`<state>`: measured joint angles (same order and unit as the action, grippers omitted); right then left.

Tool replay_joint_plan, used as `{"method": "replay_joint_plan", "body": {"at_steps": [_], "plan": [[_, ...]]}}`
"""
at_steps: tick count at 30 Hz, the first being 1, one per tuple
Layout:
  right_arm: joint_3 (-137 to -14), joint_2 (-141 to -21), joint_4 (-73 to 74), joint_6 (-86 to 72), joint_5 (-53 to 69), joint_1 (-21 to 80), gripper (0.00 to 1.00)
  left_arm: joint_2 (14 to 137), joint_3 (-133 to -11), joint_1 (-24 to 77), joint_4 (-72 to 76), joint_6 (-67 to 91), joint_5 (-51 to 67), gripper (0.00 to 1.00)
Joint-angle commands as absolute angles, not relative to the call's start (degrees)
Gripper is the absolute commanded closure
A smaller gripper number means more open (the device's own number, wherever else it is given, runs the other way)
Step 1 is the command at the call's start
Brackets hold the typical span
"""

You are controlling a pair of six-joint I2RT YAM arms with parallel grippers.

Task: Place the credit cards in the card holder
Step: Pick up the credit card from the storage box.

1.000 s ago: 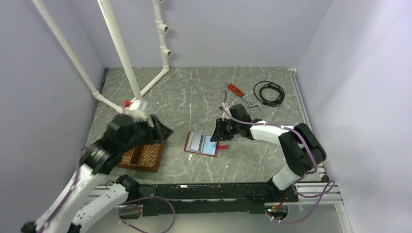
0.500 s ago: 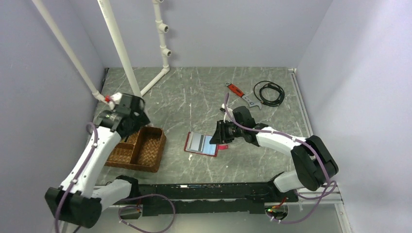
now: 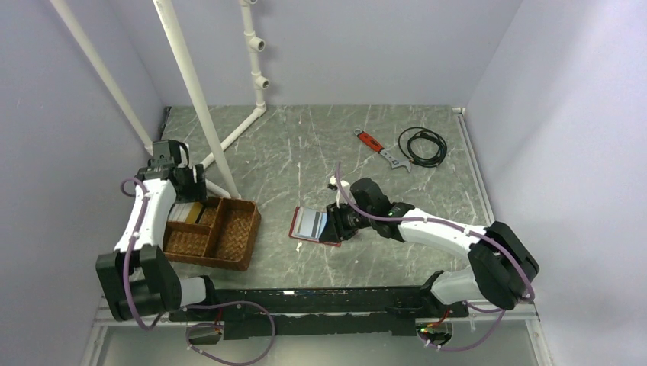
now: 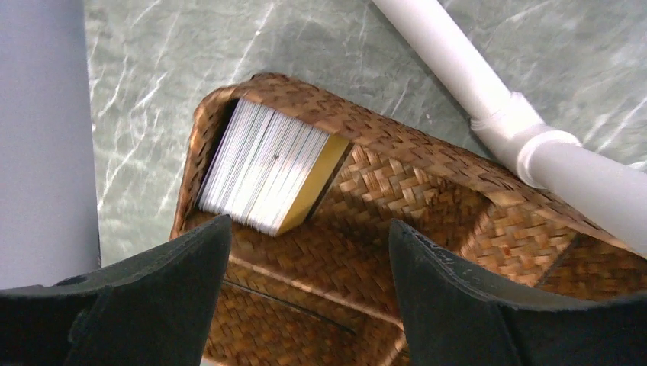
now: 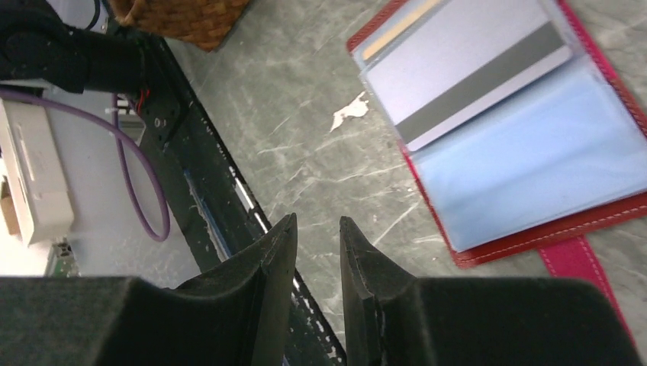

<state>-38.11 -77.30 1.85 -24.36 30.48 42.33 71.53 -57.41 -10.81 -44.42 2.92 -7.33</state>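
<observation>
The red card holder (image 3: 309,225) lies open on the table, with a grey dark-striped card (image 5: 465,76) and a gold card's edge (image 5: 397,30) in its upper sleeve and a light blue page (image 5: 534,160) below. My right gripper (image 3: 332,223) hovers at the holder's right edge. In the right wrist view the right gripper (image 5: 317,221) is narrowly open with nothing between its fingers. A stack of credit cards (image 4: 263,168) stands on edge in the wicker tray's far-left compartment, a gold one (image 4: 317,179) at its right end. My left gripper (image 4: 309,229) hangs open above the tray, just short of the stack.
The brown wicker tray (image 3: 236,240) sits at the left. A white pipe frame (image 3: 206,130) rises right behind it, its pipe (image 4: 488,84) close to the left gripper. A red-handled wrench (image 3: 374,145) and a black cable coil (image 3: 422,145) lie at the far right.
The left arm swung from high over the tray's right side to its far-left corner and came down facing the cards. The right gripper rose a little over the holder's right edge.
</observation>
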Motion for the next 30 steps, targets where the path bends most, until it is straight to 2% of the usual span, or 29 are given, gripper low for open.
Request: {"method": "replay_joint_plan", "body": {"at_steps": [1, 8, 18, 25, 30], "plan": [[-40.9, -73.9, 2.9, -21.5, 26.5, 44.7, 0.70, 75.8, -55.7, -10.9, -39.2, -9.4, -4.4, 0.21], [-40.3, -73.2, 2.6, -21.6, 25.8, 45.0, 0.69, 80.9, -52.4, -9.7, -34.9, -11.5, -10.2, 0.24], [-40.5, -74.0, 2.8, -21.6, 24.9, 45.2, 0.69, 87.3, -50.9, -5.1, -31.0, -9.8, -26.0, 0.25], [-40.5, -73.9, 3.0, -21.5, 24.4, 45.3, 0.70, 87.9, -51.7, -5.1, -29.7, -9.3, -31.3, 0.37], [-40.7, -73.8, 3.3, -21.4, 23.6, 45.5, 0.70, 85.9, -52.0, -5.1, -28.6, -8.9, -34.6, 0.53]]}}
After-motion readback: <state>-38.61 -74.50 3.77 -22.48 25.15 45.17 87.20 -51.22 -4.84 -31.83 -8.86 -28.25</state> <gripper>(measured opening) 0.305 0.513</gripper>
